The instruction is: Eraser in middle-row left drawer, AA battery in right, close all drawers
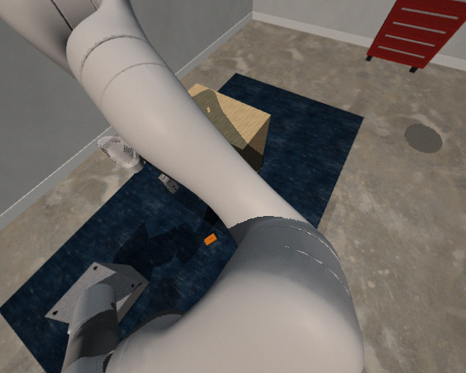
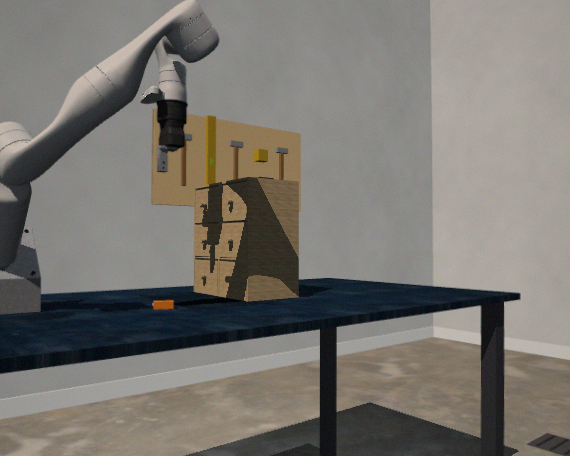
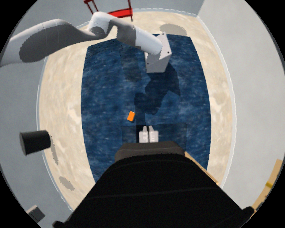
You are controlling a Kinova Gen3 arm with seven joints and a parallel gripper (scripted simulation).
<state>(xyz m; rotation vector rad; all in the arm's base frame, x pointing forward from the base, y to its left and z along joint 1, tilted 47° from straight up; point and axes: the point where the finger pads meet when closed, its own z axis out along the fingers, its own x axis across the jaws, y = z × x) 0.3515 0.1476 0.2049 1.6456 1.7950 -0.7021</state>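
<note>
The orange eraser (image 1: 210, 239) (image 2: 163, 304) (image 3: 130, 116) lies flat on the dark blue table (image 1: 307, 135) (image 2: 381, 300), in front of the chest's drawers and apart from them. The small wooden chest (image 1: 239, 116) (image 2: 271, 235) stands upright with all its drawers looking pushed in. My gripper (image 2: 162, 162) (image 1: 168, 182) (image 3: 147, 131) is shut and empty. It hangs high above the table, at about the level of the chest's top and on the drawer side. I cannot see the AA battery in any view.
My arm blocks much of the top view. The robot base (image 1: 95, 278) (image 2: 6, 290) sits at the table's end. A pegboard with tools (image 2: 261, 135) hangs behind the chest. A red rack (image 1: 418, 29) stands on the floor.
</note>
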